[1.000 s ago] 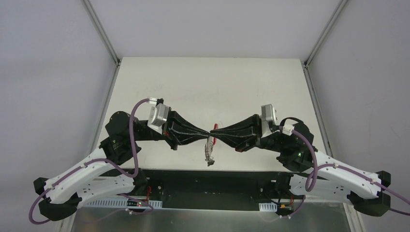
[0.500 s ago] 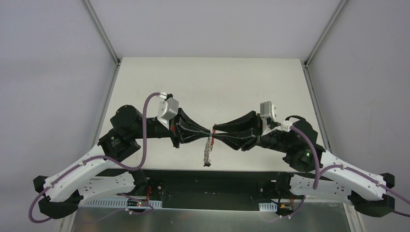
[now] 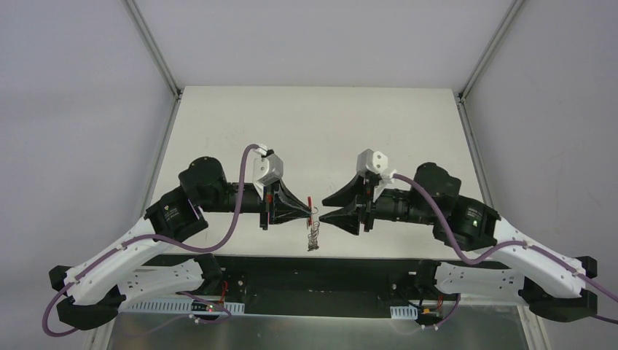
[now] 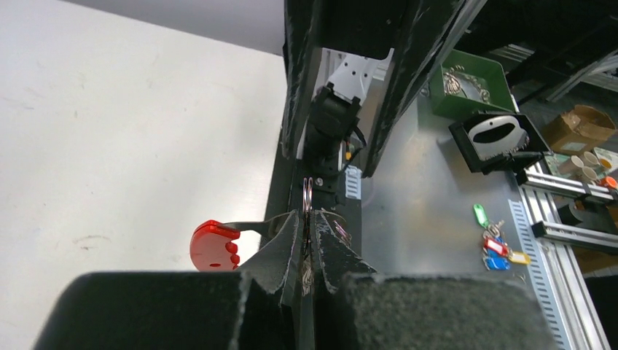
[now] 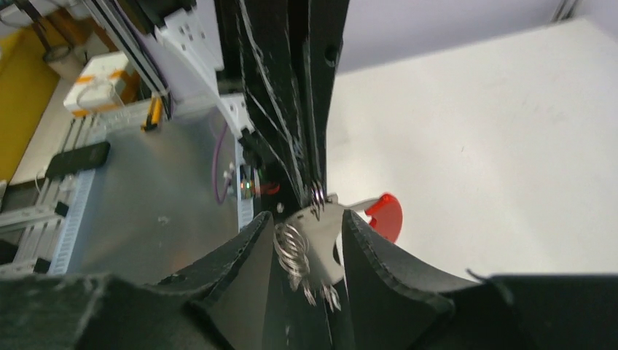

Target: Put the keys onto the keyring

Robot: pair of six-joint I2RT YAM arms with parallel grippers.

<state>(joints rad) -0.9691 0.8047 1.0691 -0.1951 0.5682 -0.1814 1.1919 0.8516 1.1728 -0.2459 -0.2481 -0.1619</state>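
The keyring [image 3: 313,235], a bunch of thin silver loops with a red tag [image 3: 310,202], hangs above the table's near edge. My left gripper [image 3: 311,213] is shut on it. In the left wrist view its jaws [image 4: 307,222] pinch a wire loop [image 4: 307,191], and the red tag [image 4: 213,245] sticks out left. My right gripper [image 3: 326,208] is open, its fingertips just right of the bunch. In the right wrist view [image 5: 307,219] the loops [image 5: 291,251] and grey-white strap [image 5: 321,237] hang between its spread fingers, untouched. I cannot pick out the black-headed key.
The white table [image 3: 313,131] lies behind the grippers, with metal frame posts at its back corners. Below the near edge the left wrist view shows a green bin [image 4: 472,79], a black tray [image 4: 495,135] and coloured key tags [image 4: 497,248].
My right gripper has opened and let go of the keyring. My left gripper still holds it and has shifted slightly toward the near edge.
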